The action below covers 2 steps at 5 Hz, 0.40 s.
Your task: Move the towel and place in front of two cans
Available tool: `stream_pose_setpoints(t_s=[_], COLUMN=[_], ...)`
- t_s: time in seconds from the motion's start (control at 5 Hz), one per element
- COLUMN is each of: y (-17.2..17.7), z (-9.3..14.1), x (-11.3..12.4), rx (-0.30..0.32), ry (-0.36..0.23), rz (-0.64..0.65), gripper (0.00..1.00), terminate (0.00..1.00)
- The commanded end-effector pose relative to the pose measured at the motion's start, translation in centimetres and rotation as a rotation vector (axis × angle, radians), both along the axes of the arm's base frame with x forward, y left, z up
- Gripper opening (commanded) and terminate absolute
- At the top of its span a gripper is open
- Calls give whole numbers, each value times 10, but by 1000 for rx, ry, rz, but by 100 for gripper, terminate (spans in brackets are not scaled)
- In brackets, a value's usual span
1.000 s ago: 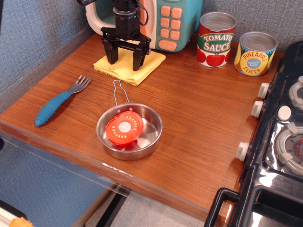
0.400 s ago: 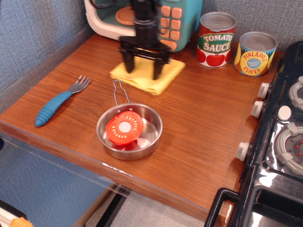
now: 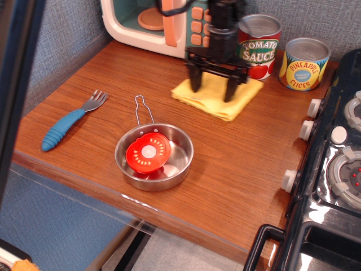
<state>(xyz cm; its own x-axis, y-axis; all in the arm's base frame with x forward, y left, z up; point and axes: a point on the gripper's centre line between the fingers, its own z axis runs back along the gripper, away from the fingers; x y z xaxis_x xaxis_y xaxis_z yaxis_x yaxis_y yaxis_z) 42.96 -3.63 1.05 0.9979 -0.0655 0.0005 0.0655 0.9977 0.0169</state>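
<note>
The yellow towel [image 3: 240, 97] lies flat on the wooden counter, just in front of and slightly left of the red-and-white Tomato Sauce can [image 3: 260, 52]. The yellow-and-blue Pineapple Slices can [image 3: 304, 64] stands to the right of that can, by the back wall. My black gripper [image 3: 211, 92] points straight down over the towel. Its two fingers are spread wide apart, with the tips resting on the cloth. The arm hides the left edge of the Tomato Sauce can.
A steel pan [image 3: 183, 148] holding a red disc [image 3: 148, 152] sits at the front middle. A blue-handled fork [image 3: 69, 122] lies at the left. A toy microwave [image 3: 141, 25] stands at the back left, and a black stove [image 3: 333, 169] borders the right. A dark blurred bar [image 3: 17, 84] crosses the left edge.
My gripper has slid right across the counter, and the towel has moved with it, from in front of the microwave to in front of the Tomato Sauce can.
</note>
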Motion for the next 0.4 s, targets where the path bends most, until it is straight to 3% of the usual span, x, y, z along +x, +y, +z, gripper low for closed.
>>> stream_pose_setpoints(t_s=[0.0, 0.2], y=[-49, -50], z=[14, 18], x=[-14, -12], rx=[61, 56], ry=[-16, -3], rz=[-68, -22], gripper=[100, 100], terminate=[0, 0])
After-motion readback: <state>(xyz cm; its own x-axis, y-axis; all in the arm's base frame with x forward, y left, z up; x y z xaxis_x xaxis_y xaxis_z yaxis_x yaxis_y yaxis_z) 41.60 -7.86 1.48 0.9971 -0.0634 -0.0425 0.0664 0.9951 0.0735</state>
